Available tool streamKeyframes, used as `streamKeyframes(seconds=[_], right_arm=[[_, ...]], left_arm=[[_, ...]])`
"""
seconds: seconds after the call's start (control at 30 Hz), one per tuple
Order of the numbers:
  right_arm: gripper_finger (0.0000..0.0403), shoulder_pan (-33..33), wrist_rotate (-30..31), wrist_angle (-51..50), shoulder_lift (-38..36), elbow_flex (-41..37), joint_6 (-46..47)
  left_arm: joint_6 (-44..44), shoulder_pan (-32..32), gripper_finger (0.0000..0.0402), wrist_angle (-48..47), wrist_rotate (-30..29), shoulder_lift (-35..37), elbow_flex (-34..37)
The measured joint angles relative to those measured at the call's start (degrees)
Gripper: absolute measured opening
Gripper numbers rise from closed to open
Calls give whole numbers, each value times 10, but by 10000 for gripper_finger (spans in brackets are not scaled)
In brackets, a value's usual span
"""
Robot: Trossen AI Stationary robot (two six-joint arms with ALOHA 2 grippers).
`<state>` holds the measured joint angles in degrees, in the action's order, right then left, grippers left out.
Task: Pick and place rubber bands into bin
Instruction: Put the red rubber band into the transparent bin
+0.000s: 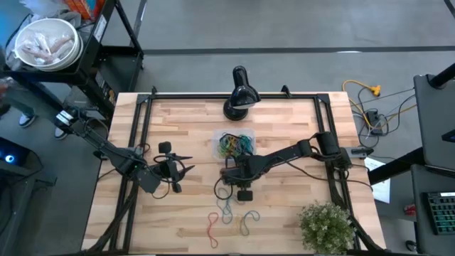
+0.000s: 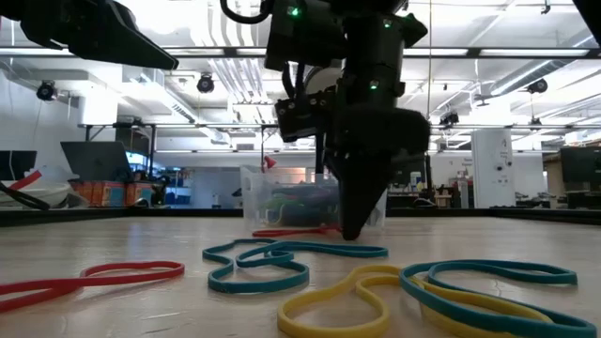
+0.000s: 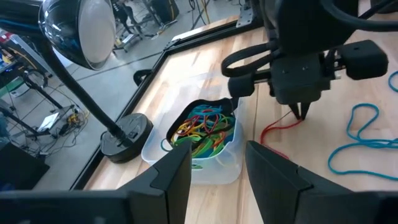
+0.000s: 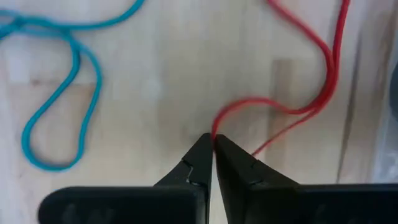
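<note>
My right gripper (image 4: 212,142) is pinched shut on the end of a red band (image 4: 311,106) lying on the table at the bin's (image 1: 217,142) six o'clock, so next I lift it toward twelve and release over the bin.

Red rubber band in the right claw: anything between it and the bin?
Nothing visible. The right claw is shut on the red rubber band on bare table beside the bin, whose top is open.
</note>
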<state>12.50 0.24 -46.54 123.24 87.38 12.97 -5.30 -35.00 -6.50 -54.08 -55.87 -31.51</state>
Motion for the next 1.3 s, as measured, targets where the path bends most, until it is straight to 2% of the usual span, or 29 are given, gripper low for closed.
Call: streamKeyframes(seconds=[0.23, 0.33, 0.63, 1.07, 1.3], right_arm=[[8, 27, -18, -40, -7, -2, 2], [8, 40, 10, -40, -16, -4, 2], [8, 72, 136, -36, -59, -4, -1], [8, 81, 373, -32, -158, -2, -44], [8, 57, 426, -25, -201, -2, -95]], left_arm=[[0, 0, 136, 0, 0, 0, -1], [0, 0, 136, 0, 0, 0, -1], [0, 0, 136, 1, 0, 0, -1], [0, 0, 136, 2, 0, -1, -1], [0, 0, 136, 1, 0, -1, -1]])
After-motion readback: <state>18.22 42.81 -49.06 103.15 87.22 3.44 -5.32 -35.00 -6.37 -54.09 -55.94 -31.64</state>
